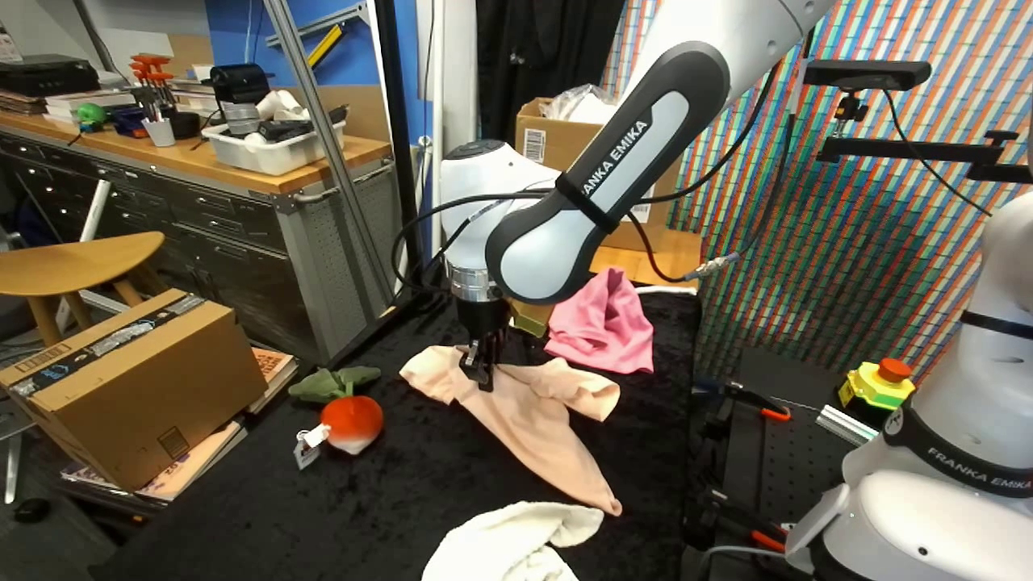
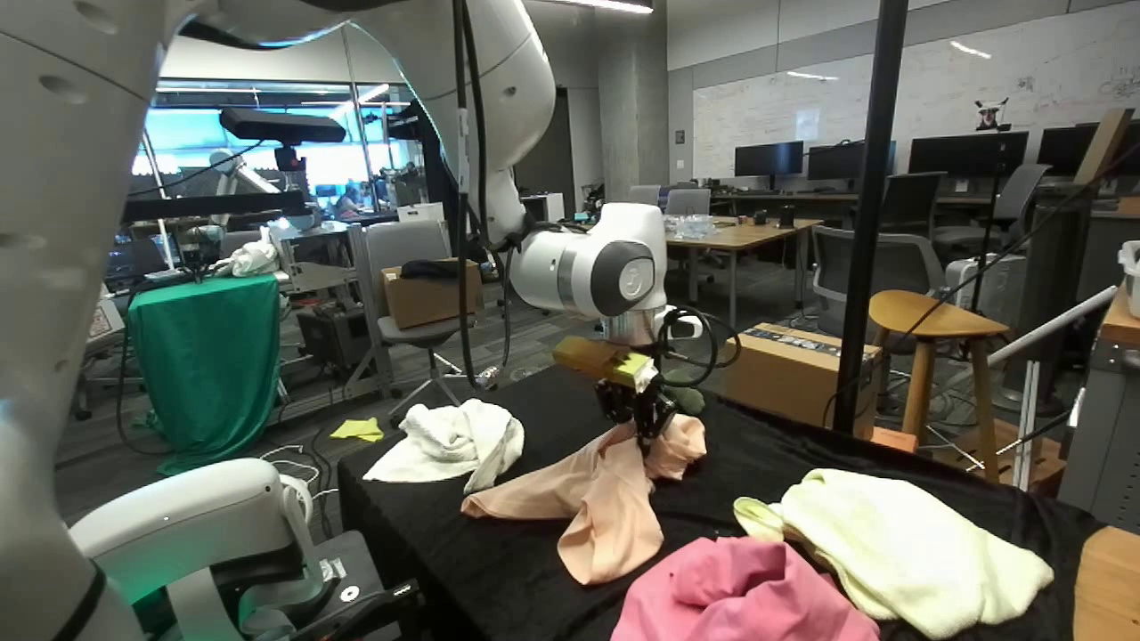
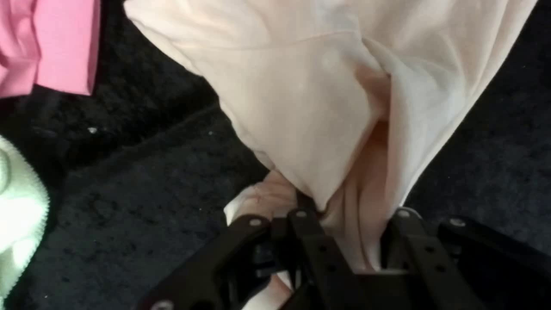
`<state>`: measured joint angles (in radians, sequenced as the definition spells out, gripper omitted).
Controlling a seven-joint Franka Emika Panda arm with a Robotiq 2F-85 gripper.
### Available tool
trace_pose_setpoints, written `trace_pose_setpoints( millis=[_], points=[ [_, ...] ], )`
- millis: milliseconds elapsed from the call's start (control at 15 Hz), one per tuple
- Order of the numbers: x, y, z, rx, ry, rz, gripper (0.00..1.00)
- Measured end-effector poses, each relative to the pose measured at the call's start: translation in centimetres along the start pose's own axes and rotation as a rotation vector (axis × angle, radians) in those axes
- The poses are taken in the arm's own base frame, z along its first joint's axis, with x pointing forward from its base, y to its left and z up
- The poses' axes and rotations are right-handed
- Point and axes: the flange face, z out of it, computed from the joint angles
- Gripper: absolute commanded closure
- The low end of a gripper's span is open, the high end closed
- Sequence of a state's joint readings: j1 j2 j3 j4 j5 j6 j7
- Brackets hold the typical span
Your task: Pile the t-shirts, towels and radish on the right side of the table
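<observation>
Your gripper point(image 3: 353, 224) stands narrow, with folds of the peach cloth point(image 1: 529, 415) bunched between its fingers point(image 3: 316, 241), which the wrist view shows you best; the rest of that cloth sprawls on the black table point(image 1: 403, 500). In an exterior view you find the whole radish point(image 1: 353, 420), apart from the peach cloth on the table, the print on its tag point(image 1: 307, 452) too small for you to read. In an exterior view you also get the pale yellow towel point(image 2: 908, 552) beside the pink cloth point(image 2: 739, 596), where the two seem to meet; the wrist view shows you bare black table between the parts it catches. The white towel point(image 2: 454, 441), near the peach cloth, appears to you in both exterior views. You can read "FRANKA EMIKA" on a black band point(image 1: 960, 464) and, its first letters under a black strap point(image 1: 587, 202), on the arm point(image 1: 629, 157). Writing on the tape point(image 1: 109, 344) of the cardboard box point(image 1: 153, 395) and on the whiteboard point(image 2: 935, 89) is beyond making out.
</observation>
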<state>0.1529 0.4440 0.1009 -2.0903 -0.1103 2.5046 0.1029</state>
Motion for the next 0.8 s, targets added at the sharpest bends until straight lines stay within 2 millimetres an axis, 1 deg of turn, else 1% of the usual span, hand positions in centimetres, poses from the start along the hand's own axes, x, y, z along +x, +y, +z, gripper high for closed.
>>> trace_pose_setpoints(
  millis=[133, 200, 333, 467, 667, 800],
  points=[
    [0.0, -0.4, -0.9, 0.015, 0.019, -0.003, 0.96],
    [-0.1, -0.7, -1.7, 0.029, 0.029, -0.007, 0.91],
    [-0.4, -1.1, -3.9, 0.066, 0.057, -0.012, 0.90],
    [-1.1, -1.1, -6.5, 0.090, 0.091, -0.001, 0.89],
    [-2.7, 0.2, -10.6, 0.094, 0.148, 0.044, 0.91],
    [-4.0, 1.8, -13.1, 0.083, 0.191, 0.102, 0.91]
  ],
)
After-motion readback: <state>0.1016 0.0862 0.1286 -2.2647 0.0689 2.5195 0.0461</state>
